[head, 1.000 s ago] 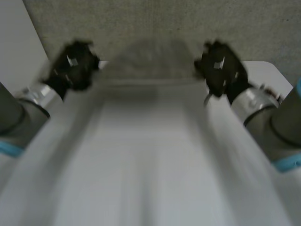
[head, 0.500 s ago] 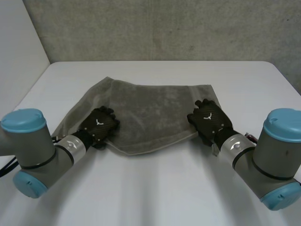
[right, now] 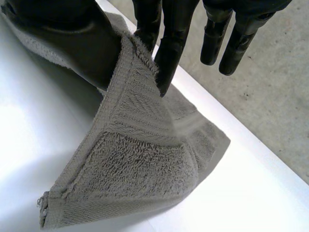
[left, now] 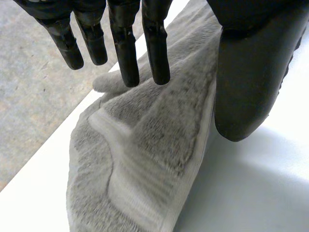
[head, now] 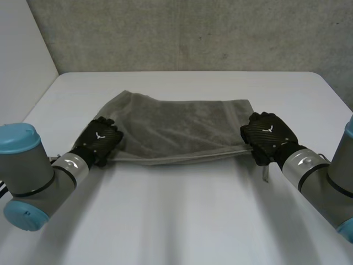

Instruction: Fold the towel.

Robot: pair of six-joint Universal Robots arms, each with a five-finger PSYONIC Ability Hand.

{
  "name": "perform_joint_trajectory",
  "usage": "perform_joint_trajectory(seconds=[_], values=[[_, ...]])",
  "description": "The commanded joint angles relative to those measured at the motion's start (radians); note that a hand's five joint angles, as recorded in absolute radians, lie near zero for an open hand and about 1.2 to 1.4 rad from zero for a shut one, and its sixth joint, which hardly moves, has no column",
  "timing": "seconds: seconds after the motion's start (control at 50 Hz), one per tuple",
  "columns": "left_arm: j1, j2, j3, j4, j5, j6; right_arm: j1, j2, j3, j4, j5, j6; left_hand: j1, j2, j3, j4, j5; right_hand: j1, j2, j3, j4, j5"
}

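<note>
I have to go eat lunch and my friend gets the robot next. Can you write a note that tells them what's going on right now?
Left hand: open at the grey towel's near left corner.
Right hand: shut on the towel's near right corner.
Towel: on the white table, near edge stretched straight between the hands.
Done: near right corner gripped.
Left: probably grip the near left corner too, carry the near edge over to the far edge, then let go.

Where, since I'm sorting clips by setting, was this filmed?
Likely a robotics lab bench: a white table, a plain grey wall behind it, and the robot's left hand open at a towel and right hand holding it.
</note>
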Motion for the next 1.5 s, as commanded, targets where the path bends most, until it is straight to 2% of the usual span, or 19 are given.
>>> perform_joint_trajectory(seconds=[0.02,0.18,0.26,0.42,0.44,0.46,0.48,0.56,0.76,0.94,1.1,1.2,1.28,1.38,1.5], values=[[-0.001,0.000,-0.003,0.000,-0.011,-0.029,-0.020,-0.011,0.010,0.001,0.002,-0.001,0.003,-0.006,-0.051,-0.059,0.014,0.096,0.068,-0.042,-0.076,0.063],[0.002,-0.002,-0.003,0.000,-0.040,-0.037,-0.022,-0.013,0.021,0.001,0.001,-0.001,0.197,0.188,-0.051,-0.059,0.207,0.096,0.068,-0.042,-0.076,0.063],[0.005,-0.008,0.005,0.000,-0.041,-0.038,-0.025,-0.014,0.021,0.003,0.002,-0.001,0.501,0.492,-0.051,-0.059,0.512,0.096,0.068,-0.042,-0.076,0.063],[0.022,0.006,-0.001,-0.002,-0.043,-0.038,-0.060,-0.025,0.019,0.030,0.005,-0.001,0.526,0.516,-0.051,-0.059,0.536,0.096,0.068,-0.042,-0.076,0.063],[0.027,0.018,-0.004,-0.008,-0.043,-0.038,-0.060,-0.025,0.019,0.031,0.005,-0.001,0.633,0.624,-0.051,-0.059,0.644,0.096,0.068,-0.042,-0.076,0.063],[0.027,0.018,-0.004,-0.008,-0.043,-0.038,-0.071,-0.027,0.019,0.047,0.002,-0.001,0.634,0.625,-0.051,-0.059,0.645,0.096,0.068,-0.042,-0.076,0.063],[0.028,0.038,-0.006,-0.011,-0.040,-0.040,-0.071,-0.027,0.019,0.047,0.002,-0.001,0.829,0.820,-0.051,-0.059,0.839,0.096,0.068,-0.042,-0.076,0.063],[0.028,0.087,-0.010,-0.017,-0.035,-0.040,-0.098,-0.062,0.015,0.089,-0.004,-0.002,0.831,0.822,-0.051,-0.059,0.841,0.096,0.068,-0.042,-0.076,0.063],[0.047,0.372,-0.084,-0.037,-0.030,-0.066,-0.150,-0.200,-0.005,0.192,-0.030,-0.005,0.831,0.822,-0.051,-0.059,0.841,0.096,0.068,-0.042,-0.076,0.063],[0.065,0.444,-0.119,-0.152,-0.023,-0.109,-0.195,-0.231,0.003,0.285,-0.094,-0.033,0.831,0.822,-0.051,-0.059,0.841,0.096,0.068,-0.042,-0.076,0.063],[0.123,0.563,-0.147,-0.321,0.062,-0.111,-0.264,-0.356,-0.034,0.448,-0.151,-0.140,0.831,0.822,-0.051,-0.059,0.841,0.096,0.068,-0.042,-0.076,0.063],[0.201,0.676,-0.144,-0.408,0.144,-0.114,-0.299,-0.404,-0.076,0.509,-0.205,-0.157,0.831,0.822,-0.051,-0.059,0.841,0.096,0.068,-0.042,-0.076,0.063],[0.231,0.690,-0.138,-0.411,0.166,-0.114,-0.333,-0.404,-0.108,0.524,-0.245,-0.174,0.831,0.822,-0.051,-0.059,0.841,0.096,0.068,-0.042,-0.076,0.063],[0.246,0.667,-0.127,-0.403,0.171,-0.112,-0.336,-0.381,-0.117,0.514,-0.256,-0.223,0.831,0.822,-0.051,-0.059,0.841,0.096,0.068,-0.042,-0.076,0.063],[0.220,0.488,-0.067,-0.400,0.170,-0.104,-0.319,-0.252,-0.146,0.512,-0.239,-0.300,0.831,0.822,-0.051,-0.059,0.841,0.096,0.068,-0.042,-0.076,0.063]])
